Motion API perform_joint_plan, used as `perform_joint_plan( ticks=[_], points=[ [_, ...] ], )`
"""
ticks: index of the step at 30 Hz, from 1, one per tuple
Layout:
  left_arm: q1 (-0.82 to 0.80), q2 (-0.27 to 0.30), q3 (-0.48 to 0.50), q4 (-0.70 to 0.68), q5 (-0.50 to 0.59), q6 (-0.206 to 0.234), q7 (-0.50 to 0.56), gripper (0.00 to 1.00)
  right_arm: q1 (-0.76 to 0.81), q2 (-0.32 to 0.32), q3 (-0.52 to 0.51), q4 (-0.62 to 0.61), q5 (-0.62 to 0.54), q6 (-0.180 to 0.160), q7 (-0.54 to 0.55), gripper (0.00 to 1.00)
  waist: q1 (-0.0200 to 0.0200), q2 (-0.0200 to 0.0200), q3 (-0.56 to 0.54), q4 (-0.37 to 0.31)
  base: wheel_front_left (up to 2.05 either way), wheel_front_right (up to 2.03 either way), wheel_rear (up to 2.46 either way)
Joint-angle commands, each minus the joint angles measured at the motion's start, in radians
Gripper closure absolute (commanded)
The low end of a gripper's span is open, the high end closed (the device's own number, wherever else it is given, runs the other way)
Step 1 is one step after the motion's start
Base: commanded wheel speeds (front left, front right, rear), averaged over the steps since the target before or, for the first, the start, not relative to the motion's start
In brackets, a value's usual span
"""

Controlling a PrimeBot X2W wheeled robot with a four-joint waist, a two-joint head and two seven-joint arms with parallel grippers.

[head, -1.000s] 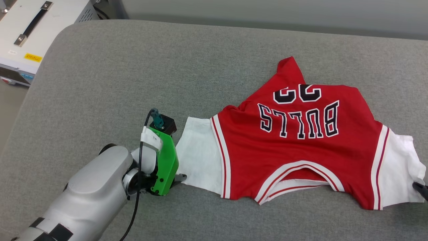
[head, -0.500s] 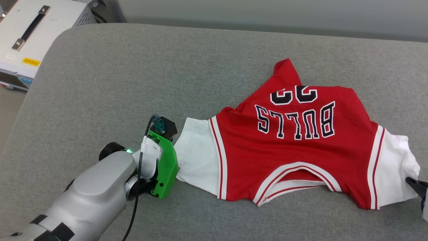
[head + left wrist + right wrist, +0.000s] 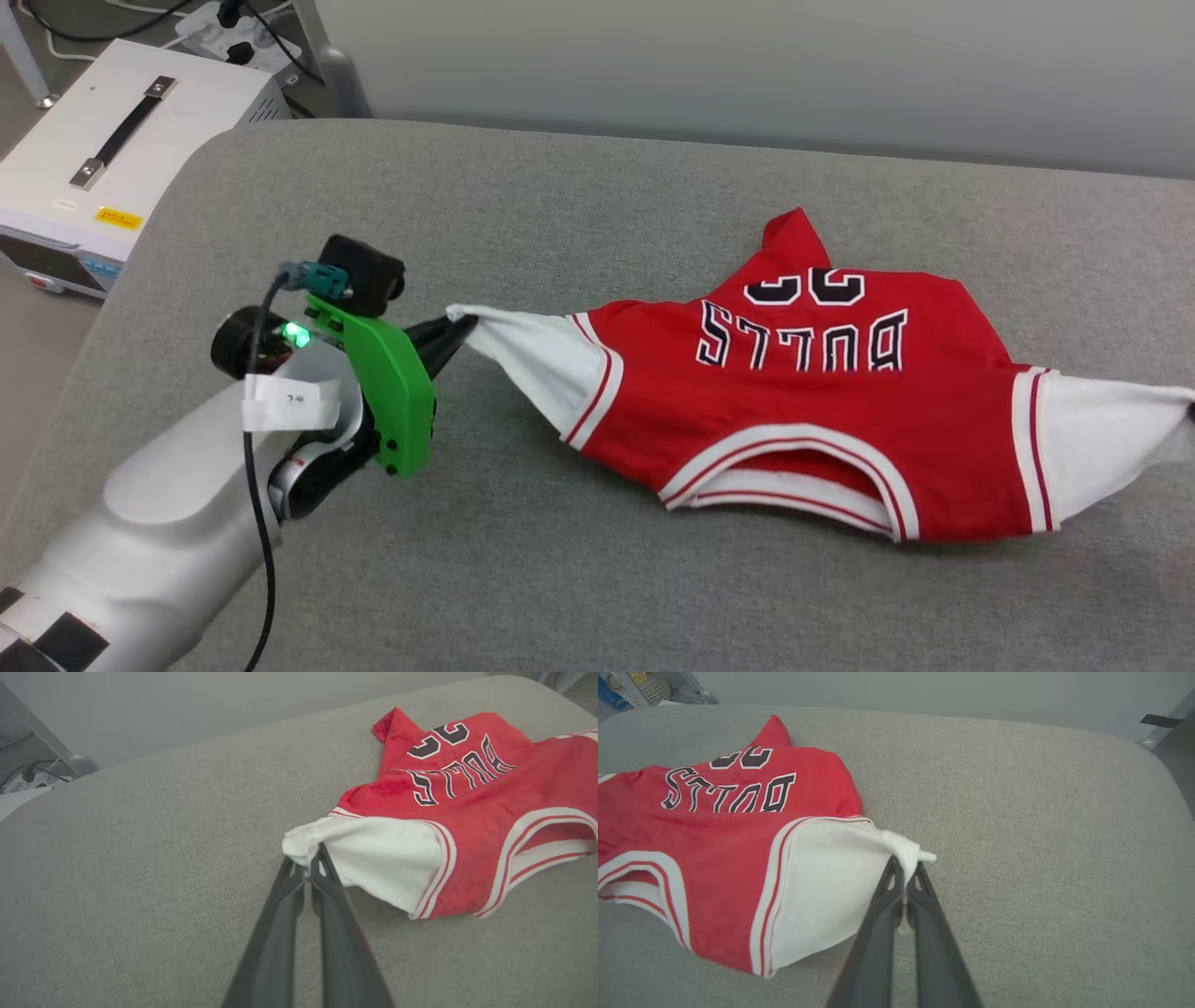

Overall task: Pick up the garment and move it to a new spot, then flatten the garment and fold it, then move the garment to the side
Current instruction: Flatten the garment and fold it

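Observation:
The garment (image 3: pixel 803 411) is a red jersey with white sleeves and upside-down "BULLS" lettering, stretched across the grey cushion (image 3: pixel 560 215). My left gripper (image 3: pixel 459 327) is shut on the tip of its left white sleeve (image 3: pixel 532 359), lifted off the cushion. The left wrist view shows the dark fingers (image 3: pixel 303 872) pinching the bunched sleeve end (image 3: pixel 299 844). My right gripper (image 3: pixel 906 868) is shut on the other white sleeve (image 3: pixel 831 882), which is pulled taut toward the head view's right edge (image 3: pixel 1120 429). The jersey's collar (image 3: pixel 794 471) faces me.
A white box (image 3: pixel 103 187) with a black handle stands off the cushion's far left corner, with cables and a power strip (image 3: pixel 233 28) behind it. A pale wall runs beyond the cushion's far edge. Bare cushion lies in front of and behind the jersey.
The left gripper has shut on the left sleeve and lifted it up and outward. Both sleeves are now pulled taut and raised. The head camera has shifted too.

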Motion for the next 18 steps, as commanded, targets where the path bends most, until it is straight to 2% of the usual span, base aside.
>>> perform_joint_plan(
  ticks=[1, 10, 18],
  points=[
    [-0.029, 0.016, 0.021, -0.031, -0.001, 0.013, -0.026, 1.0, 0.015, -0.007, -0.025, -0.029, 0.0, -0.001, -0.003, 1.0, 0.0, 0.0, -0.008, 0.001, 0.0, 0.0, 0.0],
    [-0.09, 0.071, 0.129, -0.265, 0.02, 0.111, -0.13, 1.0, -0.03, 0.015, -0.147, -0.231, -0.01, -0.001, -0.021, 1.0, 0.0, 0.0, -0.014, -0.009, 0.0, 0.0, 0.0],
    [-0.187, 0.046, 0.198, -0.346, 0.051, 0.17, -0.187, 1.0, -0.171, 0.041, -0.152, -0.286, -0.048, -0.001, -0.046, 1.0, 0.0, 0.0, 0.029, -0.022, 0.0, 0.0, 0.0]
  ],
)
